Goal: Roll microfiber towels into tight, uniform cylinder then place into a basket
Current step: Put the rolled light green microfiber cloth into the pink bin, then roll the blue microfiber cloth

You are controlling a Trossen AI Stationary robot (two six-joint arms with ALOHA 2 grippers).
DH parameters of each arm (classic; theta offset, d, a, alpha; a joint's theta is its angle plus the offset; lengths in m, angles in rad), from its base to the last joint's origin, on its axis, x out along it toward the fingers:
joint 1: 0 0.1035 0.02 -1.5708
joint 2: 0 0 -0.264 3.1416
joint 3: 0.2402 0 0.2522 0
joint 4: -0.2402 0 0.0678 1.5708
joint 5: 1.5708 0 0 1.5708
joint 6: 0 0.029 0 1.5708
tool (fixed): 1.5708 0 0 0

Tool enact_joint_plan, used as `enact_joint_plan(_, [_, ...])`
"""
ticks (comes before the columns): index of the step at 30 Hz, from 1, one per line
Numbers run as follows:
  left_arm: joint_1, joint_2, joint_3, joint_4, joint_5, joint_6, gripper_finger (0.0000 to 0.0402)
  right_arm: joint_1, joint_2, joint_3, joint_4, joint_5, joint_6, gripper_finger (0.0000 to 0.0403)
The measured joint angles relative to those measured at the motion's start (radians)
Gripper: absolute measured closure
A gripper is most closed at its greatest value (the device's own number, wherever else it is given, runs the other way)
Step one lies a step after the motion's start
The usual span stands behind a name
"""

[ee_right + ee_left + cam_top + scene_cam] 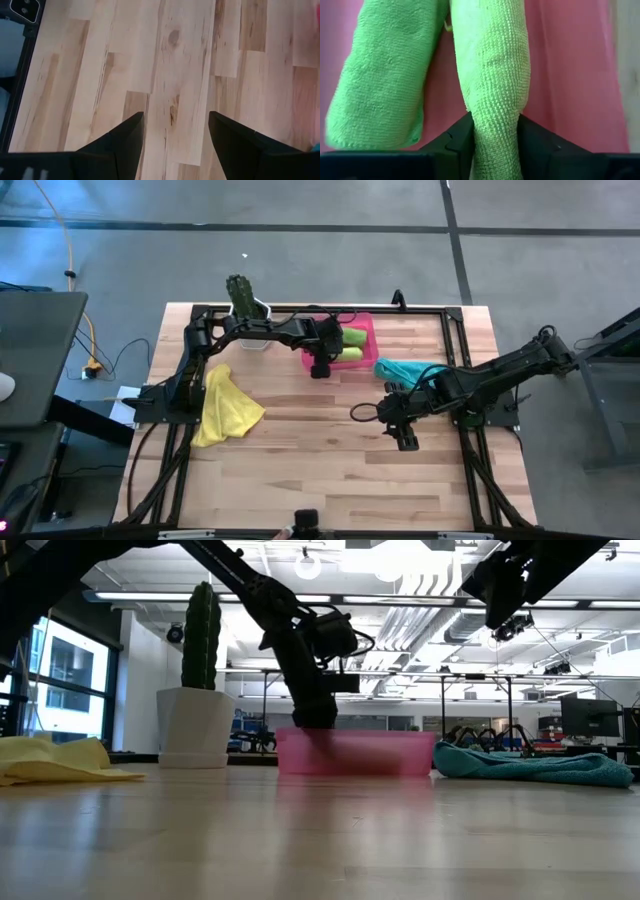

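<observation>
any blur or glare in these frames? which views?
Low view: the basket and the near tabletop are soft, and bright ceiling lights glare behind the arms. Left wrist view: the rolled lime green towel shows sharp weave between the fingers. Right wrist view: wood grain crisp. High view: even light, no glare on the table.
</observation>
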Motion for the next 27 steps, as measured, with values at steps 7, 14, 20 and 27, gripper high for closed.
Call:
enact_joint_plan(7, [-0.005, -0.007, 0.016, -0.043, -0.097, -0.095, 0.0248, 0.000, 0.000, 0.000, -0.007, -0.007, 0.000, 0.0188])
enact_joint_plan(14, [-0.012, -0.007, 0.102, -0.191, 0.009, -0.126, 0.0237, 0.000, 0.000, 0.000, -0.025, -0.007, 0.001, 0.0188])
enact_joint_plan(20, [-0.034, -0.007, 0.206, -0.303, -0.008, -0.111, 0.0236, 0.000, 0.000, 0.000, -0.097, 0.008, 0.000, 0.0188])
enact_joint_plan(27, [-0.092, -0.007, 0.377, -0.593, -0.075, -0.310, 0.0238, -0.048, 0.000, 0.000, -0.295, 0.035, 0.000, 0.0188])
